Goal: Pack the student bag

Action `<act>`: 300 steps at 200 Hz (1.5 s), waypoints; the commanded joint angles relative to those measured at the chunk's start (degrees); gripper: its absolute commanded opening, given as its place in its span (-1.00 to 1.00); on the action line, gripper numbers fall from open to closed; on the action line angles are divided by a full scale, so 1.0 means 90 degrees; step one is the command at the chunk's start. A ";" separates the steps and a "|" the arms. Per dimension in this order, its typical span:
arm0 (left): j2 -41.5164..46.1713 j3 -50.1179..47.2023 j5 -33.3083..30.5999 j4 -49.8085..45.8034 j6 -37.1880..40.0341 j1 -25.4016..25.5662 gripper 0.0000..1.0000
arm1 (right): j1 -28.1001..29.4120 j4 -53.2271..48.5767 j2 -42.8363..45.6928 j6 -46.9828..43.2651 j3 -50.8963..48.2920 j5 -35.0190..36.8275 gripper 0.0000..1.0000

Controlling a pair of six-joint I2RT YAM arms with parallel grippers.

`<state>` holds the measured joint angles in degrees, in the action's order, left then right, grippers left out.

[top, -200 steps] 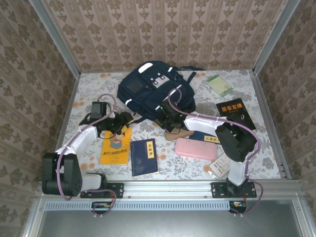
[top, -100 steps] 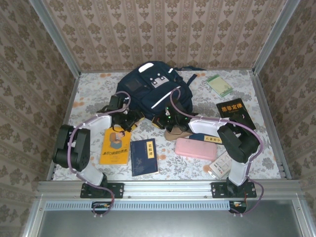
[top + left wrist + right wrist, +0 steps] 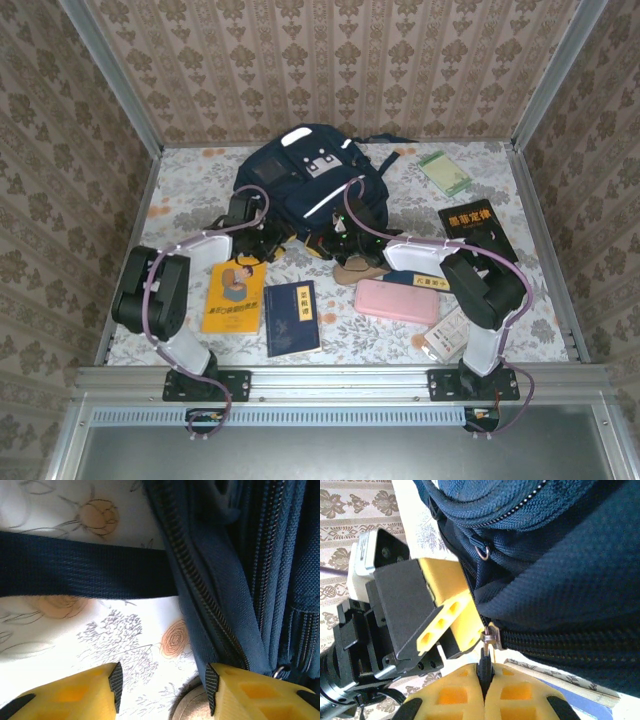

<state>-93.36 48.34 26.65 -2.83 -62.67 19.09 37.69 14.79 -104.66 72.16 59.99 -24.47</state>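
– So, where is the student bag point(image 3: 310, 185)?

– Lying flat on the flowered desk point(image 3: 190, 195), front pocket up. Both arms reach to its near edge.

– What is the right end effector point(image 3: 484, 672) doing?

– Its yellow fingers are pressed together on a small metal zipper pull point(image 3: 488, 639) at the bag's near edge. The pull stands pinched between the fingertips, just below a closed run of zipper teeth.

– And the left end effector point(image 3: 162, 685)?

– Its fingers are partly open with nothing between them but bare desk. One finger sits right against the bag's zipped edge, the other is clear of the fabric. A dark strap point(image 3: 75, 565) of the bag runs across the desk just beyond the fingers. From the right wrist camera, the left end effector shows close beside the pinched pull.

– Anything else around the bag?

– On its near side lie an orange book point(image 3: 233, 297), a blue book point(image 3: 292, 317) and a pink case point(image 3: 398, 300), all apart from the bag.
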 commanded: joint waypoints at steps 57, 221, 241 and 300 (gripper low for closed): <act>0.0769 -0.0698 -0.0172 0.1432 -0.0598 -0.0223 0.00 | 0.0001 0.0676 -0.0152 0.0170 -0.0054 -0.0411 -1.00; -0.0921 0.0269 -0.0287 0.1545 -0.0862 0.0090 -0.70 | 0.0011 -0.3324 0.0211 -0.2598 0.1019 0.0298 -1.00; -0.0858 0.0321 -0.0414 0.1324 -0.0687 0.0078 -0.77 | 0.0011 -0.4019 0.0279 -0.3105 0.1216 0.0493 -1.00; -0.0755 0.0289 -0.0561 0.0977 -0.0386 0.0037 -0.87 | -0.0089 -0.4784 0.0448 -0.3772 0.1421 0.0549 -1.00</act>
<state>-101.08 50.13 27.86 9.04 -69.80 21.10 37.63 -18.33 -105.01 42.72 71.68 -19.66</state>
